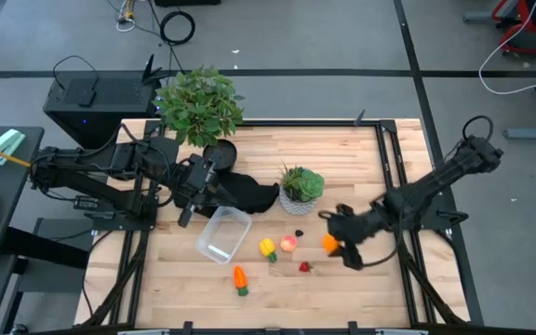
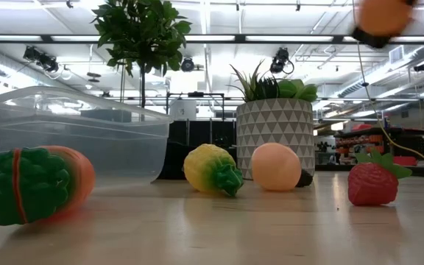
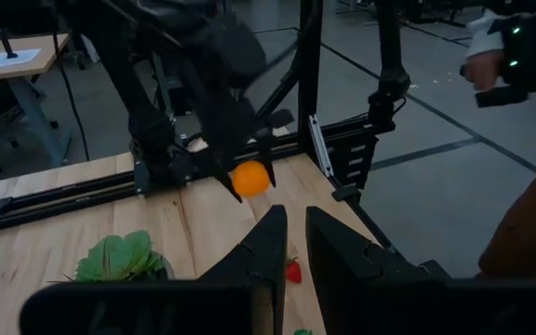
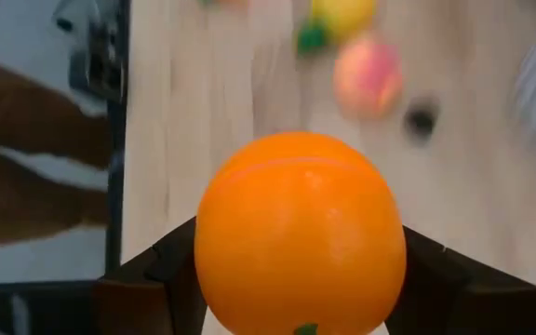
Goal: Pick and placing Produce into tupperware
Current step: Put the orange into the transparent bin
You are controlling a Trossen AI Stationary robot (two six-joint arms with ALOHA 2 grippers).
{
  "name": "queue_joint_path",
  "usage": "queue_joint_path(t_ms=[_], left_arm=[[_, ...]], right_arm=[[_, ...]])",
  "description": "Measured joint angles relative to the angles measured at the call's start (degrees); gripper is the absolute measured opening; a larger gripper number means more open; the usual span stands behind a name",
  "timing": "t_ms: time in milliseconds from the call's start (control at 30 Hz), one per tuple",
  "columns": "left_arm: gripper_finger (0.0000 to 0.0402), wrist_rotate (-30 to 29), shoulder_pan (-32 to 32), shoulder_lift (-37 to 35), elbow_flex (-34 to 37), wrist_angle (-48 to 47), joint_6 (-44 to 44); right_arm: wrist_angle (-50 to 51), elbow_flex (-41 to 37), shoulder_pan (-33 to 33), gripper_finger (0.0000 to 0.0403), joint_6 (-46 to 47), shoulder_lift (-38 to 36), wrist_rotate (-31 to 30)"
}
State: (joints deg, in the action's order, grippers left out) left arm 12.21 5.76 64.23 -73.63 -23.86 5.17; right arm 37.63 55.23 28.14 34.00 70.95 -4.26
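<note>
My right gripper [image 1: 339, 244] is shut on the round orange [image 1: 329, 243], high above the table in the low view [image 2: 380, 15]. On the table lie the yellow piece [image 1: 267, 247], the pink-red fruit [image 1: 288, 243], the strawberry [image 1: 304, 267] and the carrot [image 1: 240, 278]. The clear tupperware [image 1: 224, 234] stands left of them with nothing inside it. My left gripper [image 3: 294, 244] hovers past the tupperware's far side, open by a narrow gap and holding nothing. My right gripper pinches the orange's middle [image 4: 301, 233] between its two fingers [image 4: 170, 270], one on each side of the ball. It comes slanting from the table's right and from above. The orange is lifted clear of the table.
A white patterned pot with a small plant [image 1: 301, 186] stands beyond the fruits. A large leafy plant [image 1: 198, 102] rises at the far left edge. Beyond the table's right side, in the left wrist view, a person's hand [image 3: 491, 56] shows. Bare wood lies near the front edge.
</note>
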Motion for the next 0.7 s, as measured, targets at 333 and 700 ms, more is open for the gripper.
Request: queue_joint_path(t_ms=[333,700], left_arm=[[0.0052,0.0,0.0,-0.3,-0.1,0.1,-0.3],[0.0053,0.1,1.0,-6.4,-0.1,3.5,1.3]], right_arm=[[-0.6,17.1,-16.9,0.0265,-19.2,14.7,-0.1],[-12.9,24.3,-20.7,0.0252,-25.6,27.3,9.1]])
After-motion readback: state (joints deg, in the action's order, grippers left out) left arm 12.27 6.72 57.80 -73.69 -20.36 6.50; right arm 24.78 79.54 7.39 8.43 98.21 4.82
